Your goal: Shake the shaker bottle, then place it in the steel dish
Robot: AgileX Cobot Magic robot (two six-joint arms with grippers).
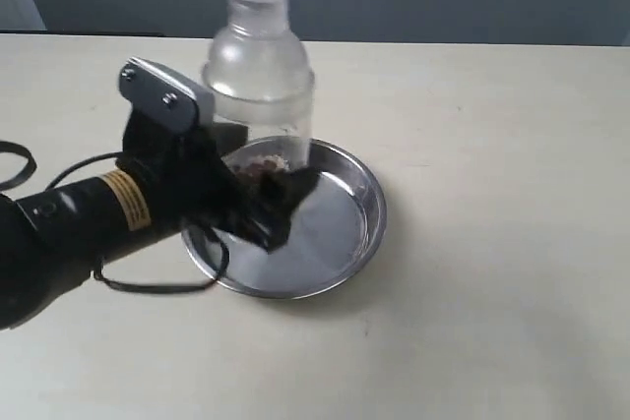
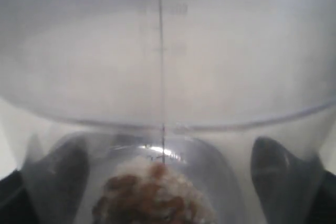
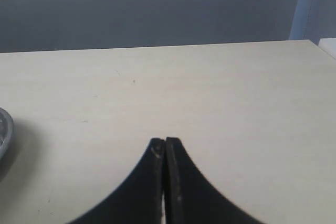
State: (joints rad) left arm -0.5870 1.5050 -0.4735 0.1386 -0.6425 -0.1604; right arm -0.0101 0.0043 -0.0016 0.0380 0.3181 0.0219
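Observation:
The shaker bottle (image 1: 258, 76) is held upright over the far left part of the steel dish (image 1: 345, 233), its frosted dome and narrow cap on top. My left gripper (image 1: 261, 189) is shut on its lower body, where the brown granules (image 1: 262, 166) lie. The gripper hides the bottle's base, so I cannot tell whether it rests on the dish floor. In the left wrist view the clear bottle wall (image 2: 168, 51) fills the picture, with granules (image 2: 152, 198) below and a dark finger (image 2: 58, 166) showing through on each side. My right gripper (image 3: 165, 142) is shut and holds nothing.
The left arm's black forearm (image 1: 69, 223) and its cable (image 1: 157, 285) lie over the table at the dish's left. The pale table top (image 1: 492, 145) stretches to the right. In the right wrist view a sliver of the dish rim (image 3: 4, 129) shows at the frame's edge.

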